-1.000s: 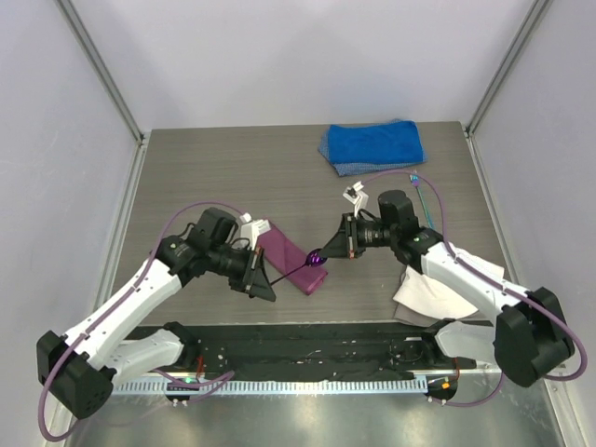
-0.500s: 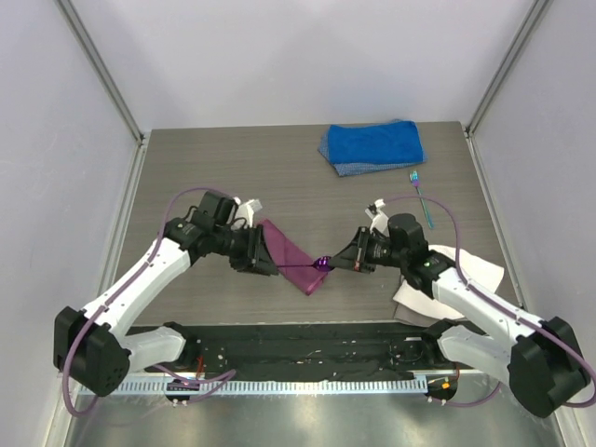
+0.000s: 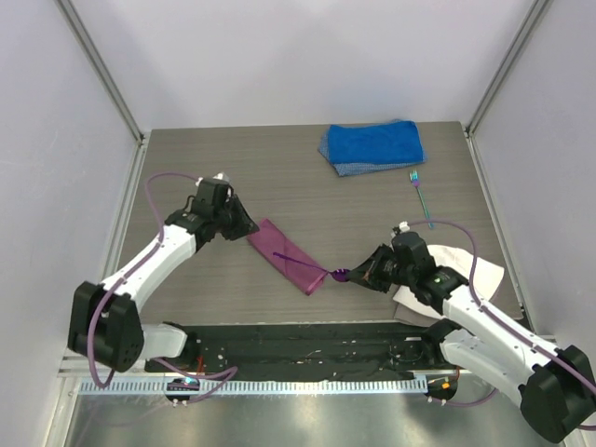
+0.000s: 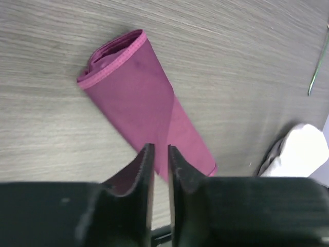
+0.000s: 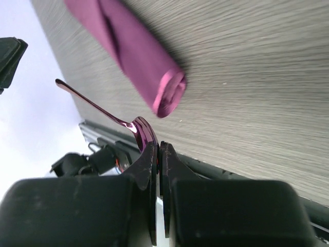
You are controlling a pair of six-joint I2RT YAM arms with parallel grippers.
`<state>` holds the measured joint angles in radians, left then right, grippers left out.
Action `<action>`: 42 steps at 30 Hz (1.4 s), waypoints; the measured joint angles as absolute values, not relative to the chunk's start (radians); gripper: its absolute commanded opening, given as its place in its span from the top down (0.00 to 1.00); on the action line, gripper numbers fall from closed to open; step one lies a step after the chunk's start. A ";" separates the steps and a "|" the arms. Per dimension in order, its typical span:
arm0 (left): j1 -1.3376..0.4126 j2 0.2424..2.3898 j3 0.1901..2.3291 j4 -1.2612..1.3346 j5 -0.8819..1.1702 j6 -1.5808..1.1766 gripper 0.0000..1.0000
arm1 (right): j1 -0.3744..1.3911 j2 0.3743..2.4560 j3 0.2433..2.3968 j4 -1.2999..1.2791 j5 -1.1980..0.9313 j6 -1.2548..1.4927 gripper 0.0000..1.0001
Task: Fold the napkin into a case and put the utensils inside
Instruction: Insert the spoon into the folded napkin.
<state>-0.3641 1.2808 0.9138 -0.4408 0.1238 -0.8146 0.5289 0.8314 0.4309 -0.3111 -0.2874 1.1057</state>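
The right gripper is pinching the spoon by its bowl so the handle leads toward the case, near the front edge of the table; the left gripper is hovering slightly parted, empty.

— What does the room look like from your end?
— I see a grey wood-grain table boxed in by pale, plain walls: back wall, left wall, right wall. Metal posts rise at the far corners.
— Light?
— Soft and even on my feed. A black rail lines the near edge.
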 measured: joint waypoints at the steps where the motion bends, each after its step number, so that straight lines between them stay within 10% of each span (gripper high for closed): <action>1: -0.363 1.297 0.914 -0.430 0.123 -0.818 0.88 | 0.529 0.834 0.431 -0.319 -0.276 1.112 0.99; 42: -0.301 1.599 0.815 -0.085 0.137 -0.835 0.95 | 0.751 1.087 0.559 -0.413 0.136 1.259 0.99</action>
<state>-0.3012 1.5990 0.8154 -0.0853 0.1368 -0.8352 0.7509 1.0866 0.5587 -0.4133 0.1356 1.2594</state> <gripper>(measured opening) 0.056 0.053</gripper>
